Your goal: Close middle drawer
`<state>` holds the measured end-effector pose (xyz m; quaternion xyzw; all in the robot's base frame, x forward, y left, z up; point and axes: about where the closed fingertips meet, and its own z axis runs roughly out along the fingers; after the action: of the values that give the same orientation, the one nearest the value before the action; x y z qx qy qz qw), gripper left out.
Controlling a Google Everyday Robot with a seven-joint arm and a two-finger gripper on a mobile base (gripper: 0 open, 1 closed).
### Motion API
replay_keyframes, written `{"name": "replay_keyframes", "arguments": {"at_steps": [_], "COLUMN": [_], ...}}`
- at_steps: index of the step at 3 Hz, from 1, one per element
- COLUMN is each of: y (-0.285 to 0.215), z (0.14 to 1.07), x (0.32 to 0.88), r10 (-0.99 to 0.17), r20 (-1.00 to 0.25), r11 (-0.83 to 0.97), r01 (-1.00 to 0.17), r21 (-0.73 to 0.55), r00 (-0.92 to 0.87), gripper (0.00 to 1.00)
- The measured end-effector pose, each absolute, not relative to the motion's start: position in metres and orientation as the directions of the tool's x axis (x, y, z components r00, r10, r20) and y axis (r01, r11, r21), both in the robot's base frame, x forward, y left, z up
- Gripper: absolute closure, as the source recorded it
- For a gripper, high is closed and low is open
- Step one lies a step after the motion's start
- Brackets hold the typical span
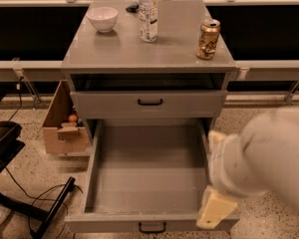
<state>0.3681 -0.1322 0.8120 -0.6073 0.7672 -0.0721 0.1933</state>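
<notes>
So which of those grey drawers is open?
The lower wide grey metal drawer, pulled out, tray bare; the grey drawer front above is shut. The gripper hangs by the open drawer's front right corner.

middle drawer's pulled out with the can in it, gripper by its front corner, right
No: the camera view shows the can standing on the cabinet top. The middle drawer is pulled out, with the gripper by its front corner.

White bowl [102, 18], clear water bottle [148, 15], tan can [208, 39] on grey cabinet top [149, 54], upper centre. Open cardboard box [60, 131] on speckled floor [271, 117], left. Black cables [40, 192], lower left.
</notes>
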Motion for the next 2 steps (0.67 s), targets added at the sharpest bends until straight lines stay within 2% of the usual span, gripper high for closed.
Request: {"name": "replay_keyframes", "arguments": {"at_steps": [1, 2], "y": [-0.128, -0.139], "z": [0.720, 0.614], "x": [0.343, 0.285], "r10": [-0.958, -0.951], "r20": [-0.183, -0.109], "r11": [0.261, 0.297], "r01": [-0.935, -0.953], "r21": [-0.238, -0.061], "r00": [-0.221, -0.289], "gripper": [0.00, 0.00]}}
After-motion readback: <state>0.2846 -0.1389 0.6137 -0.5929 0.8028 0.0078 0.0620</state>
